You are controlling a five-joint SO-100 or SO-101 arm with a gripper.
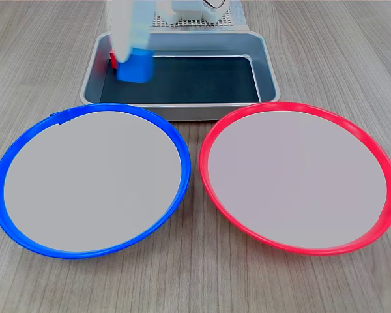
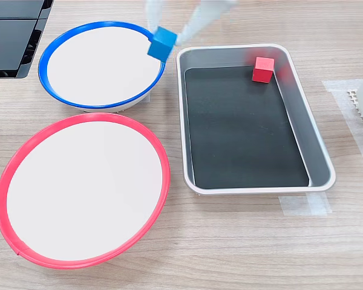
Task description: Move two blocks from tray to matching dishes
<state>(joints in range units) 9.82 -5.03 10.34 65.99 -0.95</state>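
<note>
My gripper, with pale white fingers, is shut on the blue block and holds it in the air. In the second exterior view the block hangs over the blue-rimmed dish's edge nearest the tray. The red block rests on the black floor in a corner of the grey metal tray. In the first exterior view only a sliver of the red block shows behind the blue one. The red-rimmed dish holds nothing.
The two dishes lie side by side on the wooden table in front of the tray. The arm's white base stands behind the tray. A dark panel sits at the second exterior view's top left, and tape marks the tray's corner.
</note>
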